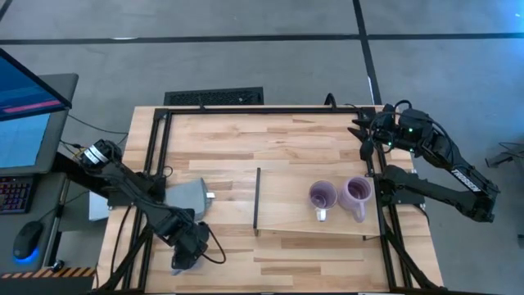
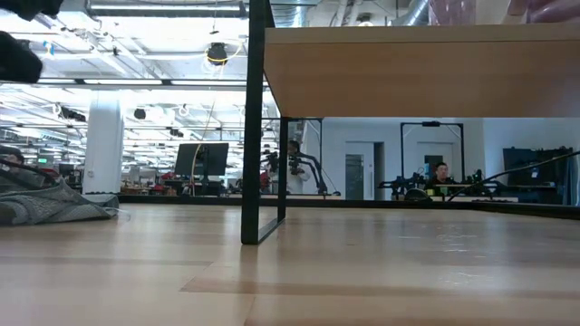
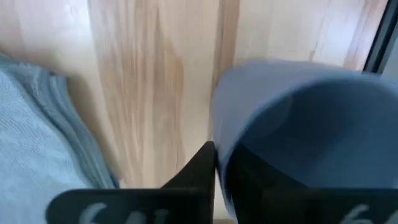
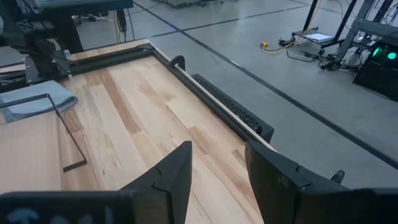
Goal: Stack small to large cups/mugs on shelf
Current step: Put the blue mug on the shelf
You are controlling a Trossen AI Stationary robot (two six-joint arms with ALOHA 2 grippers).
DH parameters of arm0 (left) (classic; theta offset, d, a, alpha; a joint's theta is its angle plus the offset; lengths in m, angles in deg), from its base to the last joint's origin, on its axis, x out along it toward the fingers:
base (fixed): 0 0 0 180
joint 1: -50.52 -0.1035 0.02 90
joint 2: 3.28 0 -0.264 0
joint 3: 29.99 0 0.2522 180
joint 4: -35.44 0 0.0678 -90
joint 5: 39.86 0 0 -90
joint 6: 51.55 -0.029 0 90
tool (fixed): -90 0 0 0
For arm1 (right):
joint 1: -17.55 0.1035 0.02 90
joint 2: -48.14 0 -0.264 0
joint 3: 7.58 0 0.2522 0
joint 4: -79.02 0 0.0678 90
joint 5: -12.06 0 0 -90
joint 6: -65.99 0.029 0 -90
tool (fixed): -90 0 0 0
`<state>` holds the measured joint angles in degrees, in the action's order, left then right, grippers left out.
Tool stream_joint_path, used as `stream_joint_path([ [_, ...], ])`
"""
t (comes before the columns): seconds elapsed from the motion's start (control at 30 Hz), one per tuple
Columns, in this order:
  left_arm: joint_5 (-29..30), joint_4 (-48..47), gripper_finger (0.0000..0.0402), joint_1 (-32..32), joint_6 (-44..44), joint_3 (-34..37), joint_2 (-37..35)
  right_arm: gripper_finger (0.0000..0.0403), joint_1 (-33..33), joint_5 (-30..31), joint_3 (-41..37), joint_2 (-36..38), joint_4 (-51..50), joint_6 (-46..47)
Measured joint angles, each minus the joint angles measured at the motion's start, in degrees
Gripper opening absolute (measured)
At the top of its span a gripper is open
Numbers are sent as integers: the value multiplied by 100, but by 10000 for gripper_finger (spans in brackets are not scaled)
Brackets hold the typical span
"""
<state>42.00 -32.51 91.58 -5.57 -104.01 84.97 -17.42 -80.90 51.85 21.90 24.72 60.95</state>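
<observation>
Mugs: two lavender mugs (image 1: 340, 197) on shelf (image 1: 286, 215), unstacked; blue-grey mug (image 3: 311, 124) pinched in my left gripper (image 1: 188, 246); right gripper (image 1: 366, 135) parted, empty.

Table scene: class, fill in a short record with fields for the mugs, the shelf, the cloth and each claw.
mugs on shelf: two purple mugs side by side near its right end
blue mug: held in the left claw at the table's front left
shelf: light wood, black strip on its left edge
cloth: grey, left of the shelf
right claw: open, empty, over the table's back right corner
</observation>
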Motion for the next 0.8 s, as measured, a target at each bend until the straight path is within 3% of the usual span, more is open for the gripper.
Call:
stream_joint_path([
  [0.13,-15,-33,12,-124,-291,1,0,171,-2,0,0,0,-6,0],
  [0.43,173,-522,5,-570,105,6,-144,173,-2,0,0,0,-19,-2],
  [0.63,393,-985,5,-1172,577,6,-890,172,-1,0,0,0,-19,4],
  [0.8,410,-850,5,-2043,874,4,-1733,173,-2,2,0,0,-19,4],
])
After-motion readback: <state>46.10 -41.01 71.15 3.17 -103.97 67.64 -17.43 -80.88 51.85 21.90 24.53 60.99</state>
